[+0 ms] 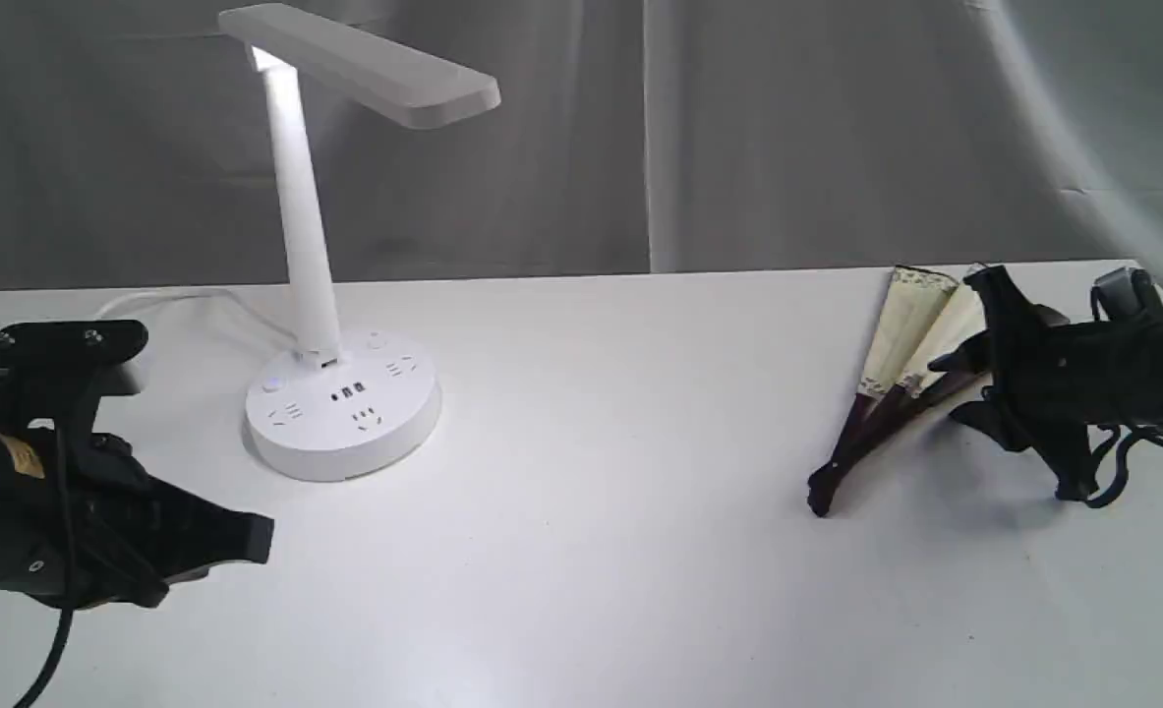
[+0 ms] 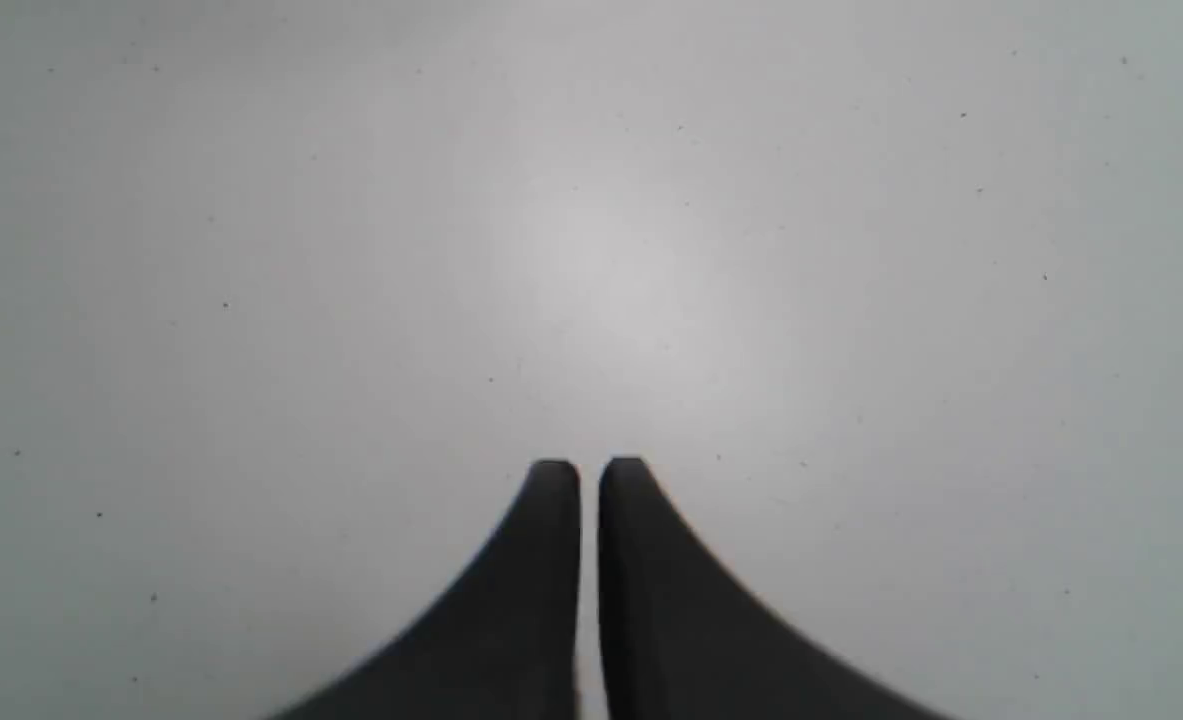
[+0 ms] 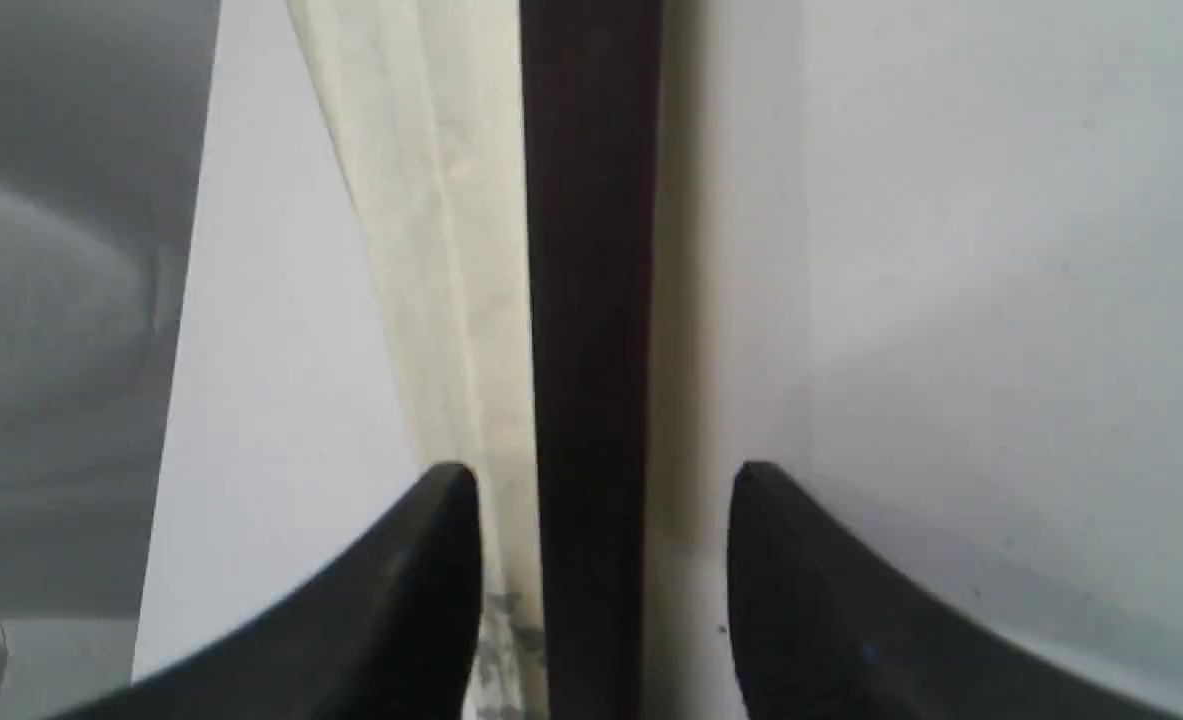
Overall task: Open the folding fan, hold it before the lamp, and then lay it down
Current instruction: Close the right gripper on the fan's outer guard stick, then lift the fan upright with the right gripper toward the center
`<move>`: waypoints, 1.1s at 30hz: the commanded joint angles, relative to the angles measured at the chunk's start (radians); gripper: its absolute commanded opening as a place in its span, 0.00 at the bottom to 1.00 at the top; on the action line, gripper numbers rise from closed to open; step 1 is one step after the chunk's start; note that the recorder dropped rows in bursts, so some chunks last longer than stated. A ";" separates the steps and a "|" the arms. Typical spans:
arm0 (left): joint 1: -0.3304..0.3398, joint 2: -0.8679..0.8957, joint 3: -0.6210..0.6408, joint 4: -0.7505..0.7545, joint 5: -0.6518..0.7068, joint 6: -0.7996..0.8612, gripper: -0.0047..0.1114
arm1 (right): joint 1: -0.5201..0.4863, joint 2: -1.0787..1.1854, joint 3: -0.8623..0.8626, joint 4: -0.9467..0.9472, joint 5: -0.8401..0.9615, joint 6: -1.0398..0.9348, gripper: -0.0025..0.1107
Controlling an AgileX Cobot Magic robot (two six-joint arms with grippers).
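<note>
The folding fan [image 1: 898, 339] lies at the table's right, spread only a little, its pivot end toward the front. My right gripper [image 1: 964, 324] is at the fan's wide end. In the right wrist view this gripper [image 3: 601, 480] is open, and its fingers straddle the dark guard [image 3: 591, 250] and some cream pleats [image 3: 431, 200] without pressing on them. The white lamp [image 1: 306, 246] stands lit at the left, on its round base [image 1: 345, 413]. My left gripper [image 1: 264, 541] is low at the front left, in front of the lamp. Its fingers are shut [image 2: 589, 465] with nothing between them.
The white table [image 1: 601, 492] stretches between the lamp and the fan. A white cord [image 1: 178, 295] runs from the lamp base toward the left edge. A grey cloth backdrop [image 1: 738, 138] hangs behind the table's far edge.
</note>
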 commanded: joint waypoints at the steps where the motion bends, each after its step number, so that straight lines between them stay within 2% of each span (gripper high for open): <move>1: -0.007 0.000 -0.007 -0.007 -0.023 0.000 0.07 | -0.007 0.000 0.002 0.033 -0.006 -0.052 0.37; 11: -0.007 0.000 -0.007 -0.007 -0.026 0.000 0.07 | -0.003 0.055 0.002 0.033 0.080 -0.083 0.37; 17: -0.007 0.000 -0.007 -0.007 -0.023 0.000 0.07 | -0.003 0.058 0.002 0.033 0.064 -0.083 0.37; 20: -0.007 0.000 -0.007 -0.007 -0.026 0.000 0.07 | -0.003 0.058 0.002 0.033 0.067 -0.085 0.32; 28: -0.007 0.000 -0.007 -0.007 -0.027 0.000 0.07 | -0.003 0.058 0.002 0.033 0.067 -0.094 0.02; 33: -0.007 0.000 -0.007 -0.007 -0.036 0.000 0.07 | -0.003 0.058 0.002 0.033 0.121 -0.106 0.02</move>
